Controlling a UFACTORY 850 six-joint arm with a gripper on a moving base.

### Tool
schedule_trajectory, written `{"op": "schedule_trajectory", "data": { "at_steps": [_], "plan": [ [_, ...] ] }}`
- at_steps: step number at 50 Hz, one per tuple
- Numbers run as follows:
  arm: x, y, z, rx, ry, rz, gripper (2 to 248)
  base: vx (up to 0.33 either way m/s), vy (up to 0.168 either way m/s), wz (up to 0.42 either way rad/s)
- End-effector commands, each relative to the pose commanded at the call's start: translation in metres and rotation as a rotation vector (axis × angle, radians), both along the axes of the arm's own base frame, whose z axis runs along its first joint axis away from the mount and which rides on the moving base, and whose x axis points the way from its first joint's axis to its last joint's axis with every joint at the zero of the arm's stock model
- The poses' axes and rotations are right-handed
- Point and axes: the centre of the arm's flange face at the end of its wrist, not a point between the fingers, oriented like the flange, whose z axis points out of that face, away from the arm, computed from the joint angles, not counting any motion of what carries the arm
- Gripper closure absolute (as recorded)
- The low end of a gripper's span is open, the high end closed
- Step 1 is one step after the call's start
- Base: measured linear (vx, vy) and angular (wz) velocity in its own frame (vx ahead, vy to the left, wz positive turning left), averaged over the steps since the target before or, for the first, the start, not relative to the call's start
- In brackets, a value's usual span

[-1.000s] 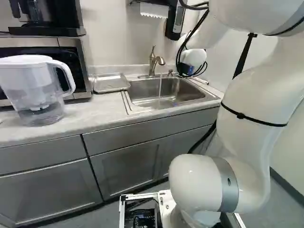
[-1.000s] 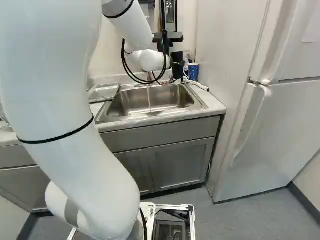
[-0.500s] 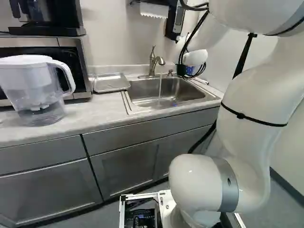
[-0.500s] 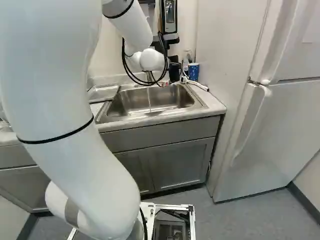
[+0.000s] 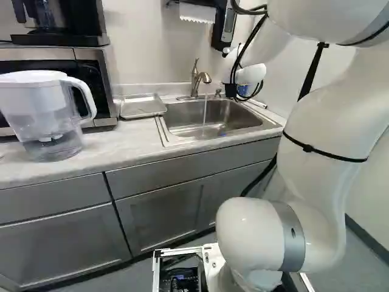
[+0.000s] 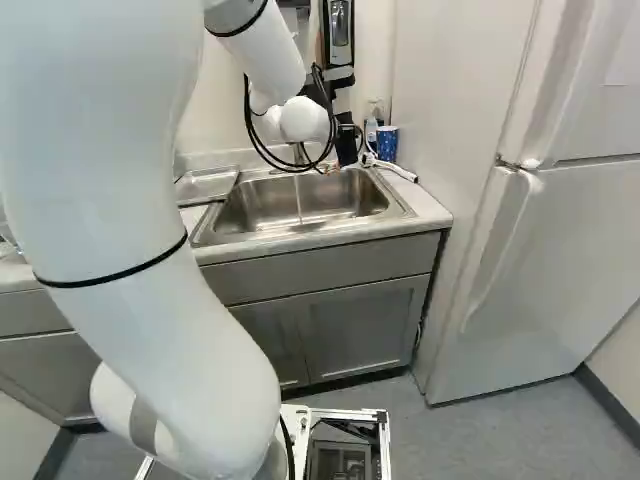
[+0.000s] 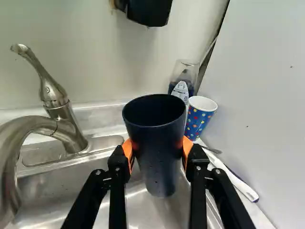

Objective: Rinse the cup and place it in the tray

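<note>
The tool (image 7: 156,149) is gripping the cup (image 7: 159,157) from both sides, holding it upright over the sink (image 5: 182,117), probably for catching water. The tap (image 7: 71,131) is running apart from it; the tray (image 5: 143,106) is lying beside the sink, seemingly for receiving it afterwards.

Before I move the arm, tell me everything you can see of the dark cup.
The cup is dark, looks like plastic and narrows toward its base, with no handle in sight. Held above the sink, it looks roughly upright, mouth open. The orange pads of both fingers grip its sides. Its inside is too dark to read.
</note>
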Motion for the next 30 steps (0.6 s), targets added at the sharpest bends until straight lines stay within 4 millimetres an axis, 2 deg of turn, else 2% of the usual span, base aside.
{"op": "schedule_trajectory", "data": {
  "at_steps": [10, 30],
  "plan": [
    [-0.0005, 0.0001, -0.0001, -0.01, 0.003, 0.016, 131, 0.0, 0.0, 0.0],
    [-0.0001, 0.0037, -0.0006, 0.098, -0.008, 0.024, 131, 0.0, 0.0, 0.0]
  ]
}}
